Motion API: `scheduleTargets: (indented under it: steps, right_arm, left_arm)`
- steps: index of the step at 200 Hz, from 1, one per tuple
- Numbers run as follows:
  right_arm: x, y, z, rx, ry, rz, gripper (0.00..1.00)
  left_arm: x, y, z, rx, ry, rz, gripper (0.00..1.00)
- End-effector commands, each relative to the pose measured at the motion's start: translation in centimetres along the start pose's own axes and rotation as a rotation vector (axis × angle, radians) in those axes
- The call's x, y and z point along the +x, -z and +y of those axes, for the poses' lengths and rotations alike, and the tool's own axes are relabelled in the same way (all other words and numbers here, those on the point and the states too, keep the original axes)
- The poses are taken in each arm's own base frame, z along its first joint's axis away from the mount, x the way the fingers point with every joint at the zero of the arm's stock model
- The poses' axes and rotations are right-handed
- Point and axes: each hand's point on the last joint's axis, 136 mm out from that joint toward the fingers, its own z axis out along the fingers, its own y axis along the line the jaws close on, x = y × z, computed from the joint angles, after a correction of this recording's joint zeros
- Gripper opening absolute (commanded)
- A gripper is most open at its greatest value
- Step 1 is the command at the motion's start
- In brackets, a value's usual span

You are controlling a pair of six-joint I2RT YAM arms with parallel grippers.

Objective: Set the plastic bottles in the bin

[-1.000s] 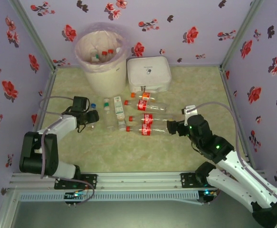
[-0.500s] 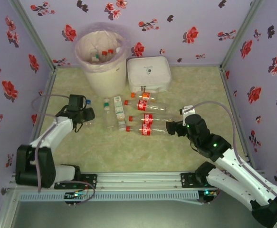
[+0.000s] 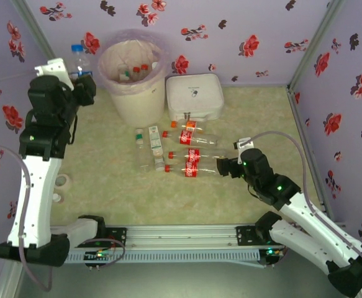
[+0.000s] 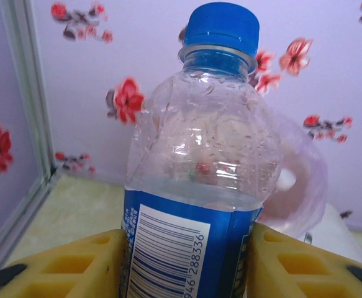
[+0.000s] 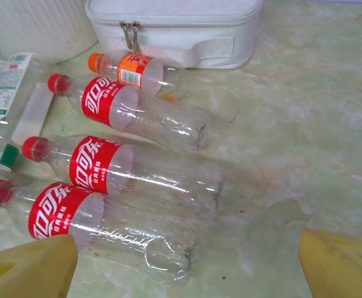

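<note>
Plastic bottles point(image 3: 193, 154) litter marbled table point(image 3: 230, 198); floral lilac walls point(image 3: 261, 37); left gripper point(image 4: 187, 267) clamps blue-capped bottle point(image 4: 199, 155); right gripper point(image 5: 187, 264) spread.

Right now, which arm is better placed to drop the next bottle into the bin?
Left. The left gripper grips a blue-capped bottle raised beside the bin; the right gripper is open, low by the red-labelled bottles, holding nothing.

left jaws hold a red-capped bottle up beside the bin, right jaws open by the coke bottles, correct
Not the cap: the left wrist view shows the held bottle with a blue cap, not red. The rest stands: it is up beside the bin, and the right jaws are open by the Coke bottles.
</note>
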Motion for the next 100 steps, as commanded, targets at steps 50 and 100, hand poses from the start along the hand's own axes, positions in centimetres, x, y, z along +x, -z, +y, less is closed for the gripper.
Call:
scheduleTargets:
  steps: [50,100]
  right_arm:
    - [-0.8,3.1,0.0,-0.052,-0.127,-0.036,0.89]
    - [0.4,3.2,-0.6,-0.035,-0.14,-0.02,0.9]
  left_arm:
    - [-0.9,-11.6,-2.7,0.04,0.015,0.049,0.05]
    - [3.0,-19.1,-4.3,0.038,-0.07,0.22,0.0]
